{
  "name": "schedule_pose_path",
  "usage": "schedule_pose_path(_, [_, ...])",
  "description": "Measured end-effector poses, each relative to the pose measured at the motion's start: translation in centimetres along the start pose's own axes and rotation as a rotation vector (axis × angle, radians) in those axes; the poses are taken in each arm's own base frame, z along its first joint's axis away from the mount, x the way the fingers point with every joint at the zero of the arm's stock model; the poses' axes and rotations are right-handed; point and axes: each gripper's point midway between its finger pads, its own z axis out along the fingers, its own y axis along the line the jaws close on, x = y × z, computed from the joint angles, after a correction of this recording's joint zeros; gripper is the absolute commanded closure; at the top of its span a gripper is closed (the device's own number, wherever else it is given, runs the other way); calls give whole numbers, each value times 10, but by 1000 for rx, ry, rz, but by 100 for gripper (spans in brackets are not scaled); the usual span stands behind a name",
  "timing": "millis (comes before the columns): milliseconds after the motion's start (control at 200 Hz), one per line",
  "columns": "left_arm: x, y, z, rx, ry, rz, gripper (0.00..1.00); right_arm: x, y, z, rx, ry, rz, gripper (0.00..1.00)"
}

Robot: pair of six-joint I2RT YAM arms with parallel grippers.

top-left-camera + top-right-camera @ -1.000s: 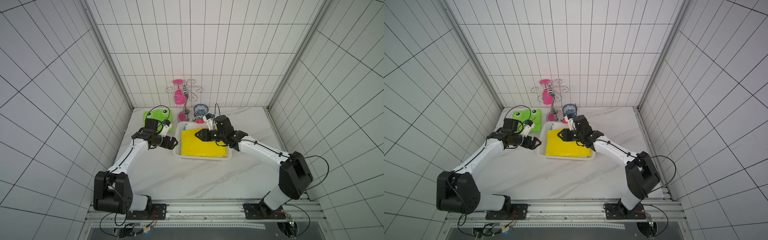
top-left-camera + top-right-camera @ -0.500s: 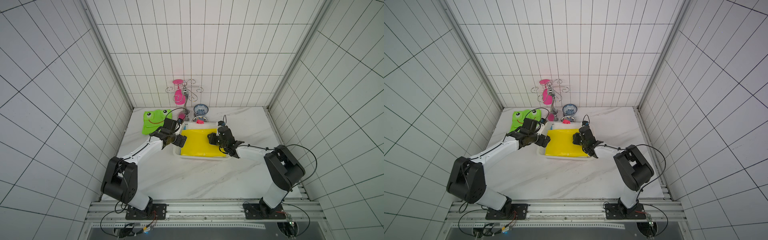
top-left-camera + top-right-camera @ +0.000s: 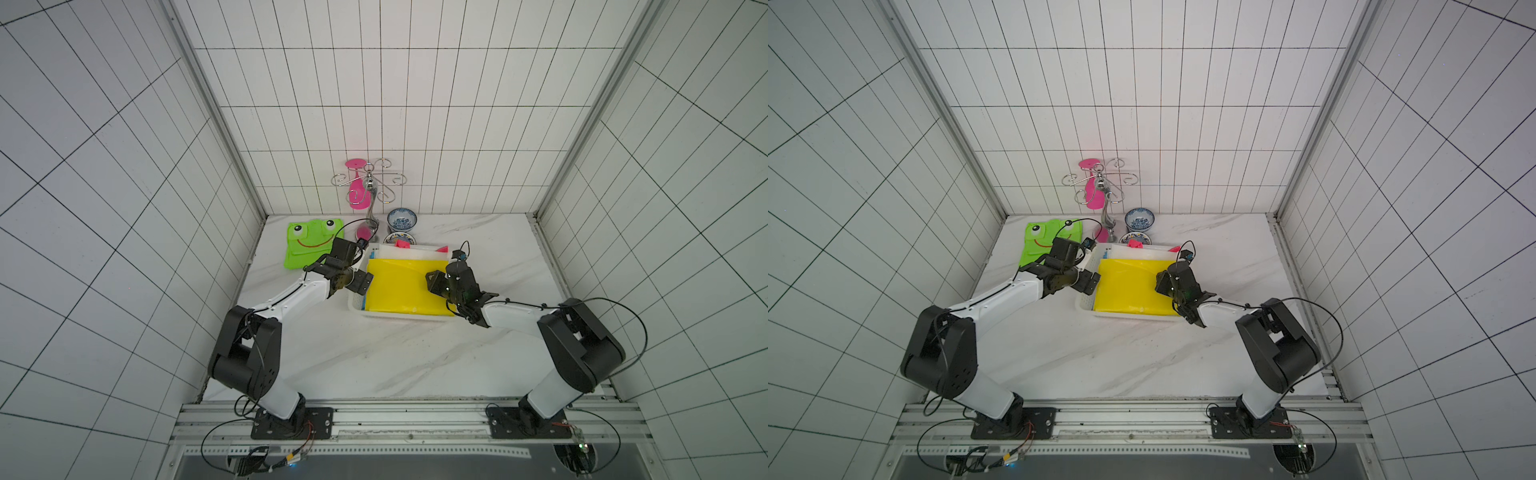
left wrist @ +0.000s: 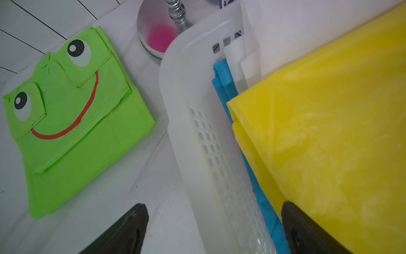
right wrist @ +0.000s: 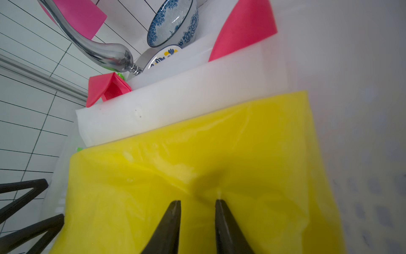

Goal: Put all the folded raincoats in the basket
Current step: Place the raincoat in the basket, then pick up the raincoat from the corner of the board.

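L end effector [image 3: 363,283] moved to basket [image 4: 189,92] wall, wide open; R end effector [image 5: 197,204] barely parted, touching raincoat [image 5: 241,143].

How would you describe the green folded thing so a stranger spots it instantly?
Find the white basket on the marble table. Flat on the table beside it, near the back wall, lies the green folded raincoat. Only it has a frog face: two eyes, red smile.
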Motion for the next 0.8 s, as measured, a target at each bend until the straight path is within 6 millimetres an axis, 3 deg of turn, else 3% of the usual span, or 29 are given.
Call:
schedule_pose_path(135, [5, 11, -2, 33, 17, -43, 3, -2, 15, -22, -34, 57, -52, 60])
schedule_pose_path(225, [4, 33, -9, 38, 23, -103, 3, -4, 25, -37, -47, 100, -115, 56])
schedule_pose_path(285, [-2, 49, -16, 28, 15, -128, 3, -5, 28, -51, -50, 119, -158, 49])
schedule_pose_path(310, [-5, 54, -19, 25, 11, -132, 3, -6, 29, -57, -50, 128, -180, 34])
schedule_pose_path(325, [-7, 59, -22, 20, 8, -137, 3, -6, 29, -61, -49, 131, -187, 10])
schedule_pose_path(340, [-9, 61, -24, 18, 6, -139, 2, -6, 29, -65, -48, 135, -206, 1])
schedule_pose_path(510, [-32, 86, -37, -15, 17, -122, 3, -9, 22, -110, -13, 153, -325, 1])
schedule_pose_path(645, [-28, 94, -16, -7, 122, -41, 2, -22, -2, -146, 137, 107, -422, 1])
schedule_pose_path(800, [-4, 107, 12, 17, 245, 40, 3, -44, -17, -192, 231, 10, -489, 1])
